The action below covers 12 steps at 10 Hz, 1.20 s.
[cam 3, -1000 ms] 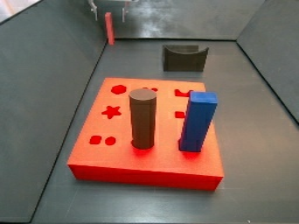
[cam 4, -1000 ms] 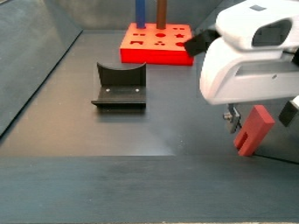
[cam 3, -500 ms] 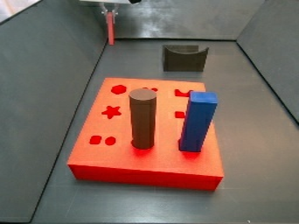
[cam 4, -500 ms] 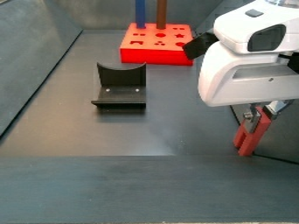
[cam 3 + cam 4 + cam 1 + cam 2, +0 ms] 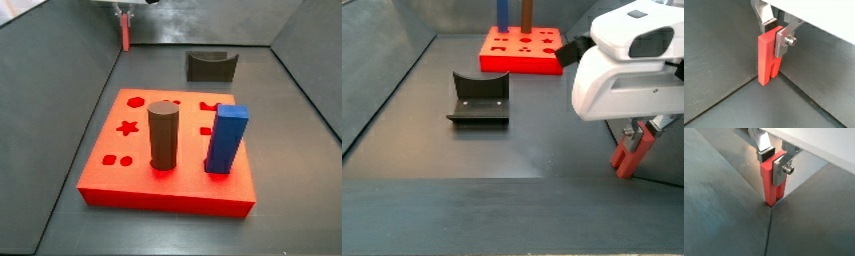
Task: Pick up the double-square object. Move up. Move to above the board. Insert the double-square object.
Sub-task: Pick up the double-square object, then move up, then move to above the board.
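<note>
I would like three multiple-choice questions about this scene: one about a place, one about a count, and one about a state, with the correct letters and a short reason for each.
1. Where is the gripper?
A. Above the board
B. Far from the board, near the wall
C. Over the fixture

2. How many upright posts stand in the board?
A. One
B. Two
C. Four

3. What is the state of the double-square object?
A. Lying flat on the board
B. Inserted in the paired holes
C. Clamped upright between the fingers

Answers:
1. B: in both side views the gripper sits by the wall, across the floor from the board and the fixture.
2. B: the brown cylinder and the blue post stand there.
3. C: in both wrist views the silver fingers press on the red bar's sides.
</note>
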Tool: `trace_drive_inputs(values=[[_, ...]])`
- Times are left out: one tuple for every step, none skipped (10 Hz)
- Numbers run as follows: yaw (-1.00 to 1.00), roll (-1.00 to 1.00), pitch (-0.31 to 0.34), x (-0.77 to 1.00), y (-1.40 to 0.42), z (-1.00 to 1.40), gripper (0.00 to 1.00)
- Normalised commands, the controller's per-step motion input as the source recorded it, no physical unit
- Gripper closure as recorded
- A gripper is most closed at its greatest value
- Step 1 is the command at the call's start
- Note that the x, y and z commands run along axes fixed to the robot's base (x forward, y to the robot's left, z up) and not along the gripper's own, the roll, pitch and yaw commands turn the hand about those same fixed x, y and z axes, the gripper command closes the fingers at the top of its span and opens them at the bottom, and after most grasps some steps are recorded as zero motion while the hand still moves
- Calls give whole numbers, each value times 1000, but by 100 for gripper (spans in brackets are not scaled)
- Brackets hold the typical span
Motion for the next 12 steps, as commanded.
trace_drive_inputs(values=[[0,0,0,0,0,0,100],[0,0,0,0,0,0,100],[0,0,0,0,0,833,100],[-27,9,9,34,-50,786,100],[-28,20,30,15,-43,722,100],[-24,53,58,-9,-20,570,100],[-17,75,79,-21,-8,451,100],[0,93,92,-19,-8,301,100],[8,91,99,-22,-10,228,100],[218,-183,-343,-342,98,1000,100],[208,-191,-343,-347,98,1000,100],[129,-161,-297,-337,78,1000,100]])
